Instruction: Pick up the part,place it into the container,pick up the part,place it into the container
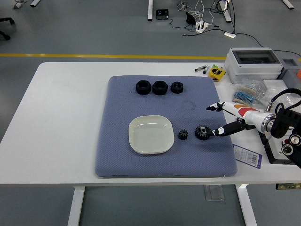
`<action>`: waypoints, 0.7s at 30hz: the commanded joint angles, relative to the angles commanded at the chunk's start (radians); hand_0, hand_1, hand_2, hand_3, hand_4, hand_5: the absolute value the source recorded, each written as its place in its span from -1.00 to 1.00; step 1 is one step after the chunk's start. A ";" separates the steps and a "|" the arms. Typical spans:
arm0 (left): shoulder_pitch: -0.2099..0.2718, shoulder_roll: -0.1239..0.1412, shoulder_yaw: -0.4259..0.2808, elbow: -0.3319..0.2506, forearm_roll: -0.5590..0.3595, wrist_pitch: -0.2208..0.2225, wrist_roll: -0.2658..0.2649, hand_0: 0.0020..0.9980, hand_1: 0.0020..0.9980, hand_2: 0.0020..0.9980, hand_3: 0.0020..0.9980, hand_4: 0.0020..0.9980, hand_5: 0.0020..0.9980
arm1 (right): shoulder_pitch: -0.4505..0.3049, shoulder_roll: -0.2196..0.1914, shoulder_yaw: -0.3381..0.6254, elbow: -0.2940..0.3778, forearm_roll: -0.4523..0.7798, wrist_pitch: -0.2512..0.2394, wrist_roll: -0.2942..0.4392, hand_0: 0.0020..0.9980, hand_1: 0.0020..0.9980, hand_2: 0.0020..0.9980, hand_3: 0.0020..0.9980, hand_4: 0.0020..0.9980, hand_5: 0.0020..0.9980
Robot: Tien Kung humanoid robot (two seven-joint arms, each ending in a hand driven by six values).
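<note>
Head view. A white desk (56,122) carries a blue-grey padded mat (141,103). On the near half of the mat sits a pale, shallow square dish (151,134), which serves as the container. Its inside shows nothing but bare glaze: no part has been placed in it.

Just right of the dish lie two black gears, apart from each other and from the dish: a small gear (183,134) nearer the dish and a larger gear (202,132) to its right. Both rest flat on the mat, untouched.

Along the far edge of the mat stand three black ring-shaped parts in a row: left ring (143,87), middle ring (160,87) and right ring (177,87). None is disturbed.

The right hand (225,120) reaches in from the right edge, over the right side of the mat. Its fingers (219,132) are spread and hold nothing; the nearest fingertip is just beside the larger gear but does not appear to touch it. The left arm is not visible.

Clutter at the far right of the desk, including a grey box (254,63), plays no part.

Assessment: no placement is complete. The first pick is only being approached, most likely on the larger gear. Both pick-and-place rounds remain to be done.
</note>
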 joint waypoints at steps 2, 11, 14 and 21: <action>0.000 0.000 0.000 0.000 -0.002 0.000 0.000 0.42 0.23 0.29 0.14 0.22 0.42 | 0.018 0.004 -0.030 -0.009 -0.001 -0.005 0.000 0.77 0.64 0.68 0.67 1.00 0.02; 0.000 0.000 0.003 0.000 -0.002 0.000 0.002 0.42 0.23 0.29 0.14 0.22 0.41 | 0.085 0.072 -0.148 -0.082 0.008 -0.016 0.008 0.60 0.54 0.58 0.59 1.00 -0.05; 0.000 0.000 0.000 0.000 0.001 0.001 0.003 0.42 0.23 0.29 0.14 0.22 0.41 | 0.104 0.094 -0.189 -0.108 0.001 -0.012 0.005 0.60 0.54 0.58 0.59 1.00 -0.05; 0.000 0.000 0.001 0.000 0.000 0.000 0.004 0.43 0.23 0.29 0.14 0.23 0.41 | 0.119 0.130 -0.219 -0.172 -0.027 -0.043 0.023 0.47 0.43 0.48 0.48 1.00 -0.25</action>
